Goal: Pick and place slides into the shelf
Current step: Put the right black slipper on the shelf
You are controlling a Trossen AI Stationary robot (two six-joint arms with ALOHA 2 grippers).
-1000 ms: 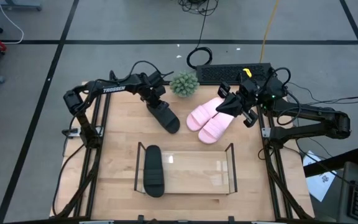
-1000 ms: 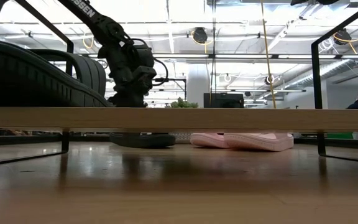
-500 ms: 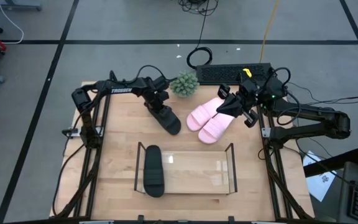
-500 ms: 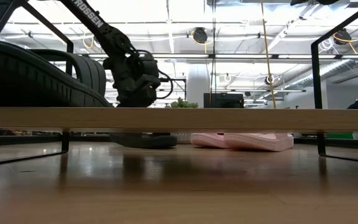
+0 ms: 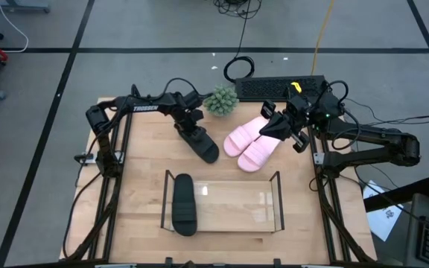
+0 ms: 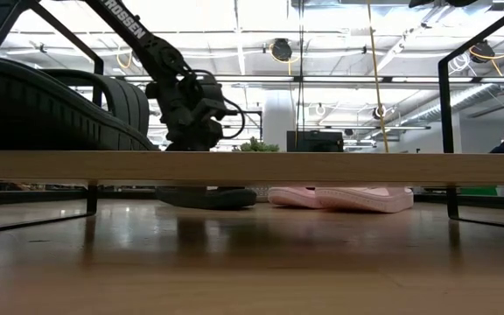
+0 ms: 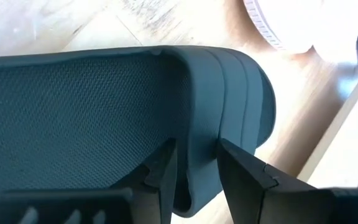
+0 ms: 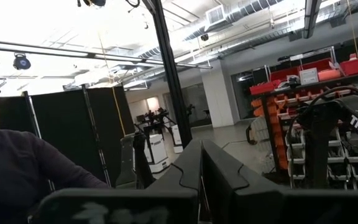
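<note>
A black slide (image 5: 205,143) lies sole-down on the wooden table, behind the shelf (image 5: 278,197). My left gripper (image 5: 192,128) is part open around its strap, and the slide fills the left wrist view (image 7: 194,155). A second black slide (image 5: 184,205) rests at the left end of the clear shelf and looms large in the low view (image 6: 42,105). Two pink slides (image 5: 250,145) lie side by side on the table, right of the held one. My right gripper (image 5: 278,126) hangs shut and raised above their far right, touching nothing. My left gripper pinches the black slide's strap between its two fingers. One finger (image 7: 165,177) is on the mesh-textured side, the other (image 7: 244,177) on the ribbed outer side. The fingers slant down from the table's far left. The slide's sole (image 6: 206,198) lies on the table.
A small green plant (image 5: 220,100) stands at the table's far edge, close to the left gripper. A dark keyboard (image 5: 281,88) lies behind the pink slides. People show in the room beyond, one near in the right wrist view (image 8: 17,168). Bare wood lies left of the shelf.
My left gripper has sunk and tipped further down over the black slide's strap, keeping the same finger gap. The slide has stayed on the table and crept slightly toward the pink slides.
</note>
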